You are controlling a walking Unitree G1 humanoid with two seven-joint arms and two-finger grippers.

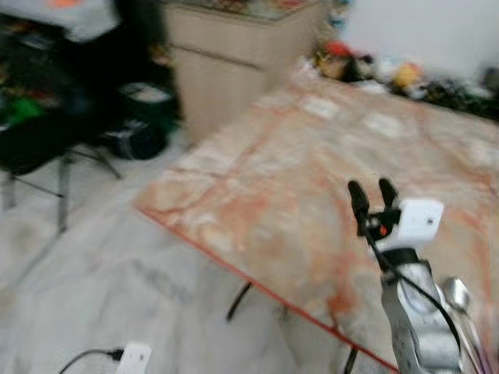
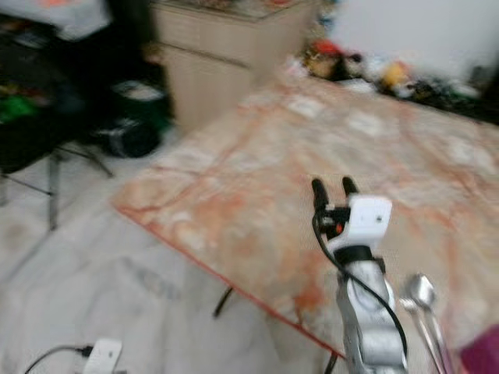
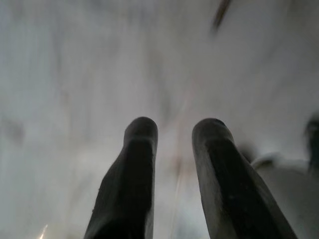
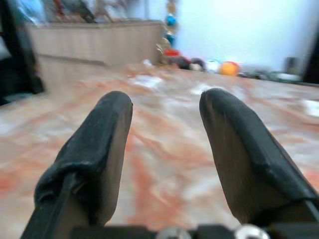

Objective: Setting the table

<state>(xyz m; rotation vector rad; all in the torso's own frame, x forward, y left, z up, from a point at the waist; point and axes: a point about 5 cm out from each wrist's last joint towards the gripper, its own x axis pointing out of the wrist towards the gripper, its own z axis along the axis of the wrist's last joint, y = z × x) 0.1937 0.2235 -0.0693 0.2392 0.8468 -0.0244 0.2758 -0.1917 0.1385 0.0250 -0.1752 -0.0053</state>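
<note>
**Right arm raised over the marble table, cutlery by its elbow**

Left eye view: the table [image 1: 273, 179], a pink-and-white marbled slab with a red edge, runs away from the camera toward a pale wooden cabinet [image 1: 234, 62] and a row of small colourful objects along the far wall. The picture is blurred. The right gripper [image 1: 373, 199] is lifted above the near part of the tabletop, its two black fingers pointing up and away, spread a little with nothing between them. Low at the right edge, just beside the silver forearm, lies a spoon [image 1: 457, 294], bowl toward the far side, handle running back toward the robot. The white top of the left gripper shows above the floor.

Right eye view: the same scene. The spoon [image 2: 419, 293] is clearer here, and a second thin metal shaft lies alongside it; whether that is another utensil I cannot tell. A magenta shape shows at the bottom right corner, too cropped to name.

Left wrist view: the left gripper [image 3: 174, 132] looks down at pale blurred floor, fingers narrowly parted and empty.

Right wrist view: the right gripper's fingers stand moderately apart over the marble, empty.

Judgement: the cutlery lies behind and to the right of the right gripper, long axis pointing away from the robot. The right arm is the nearer one, and it would need to draw back and turn down to reach across the handle.
</note>
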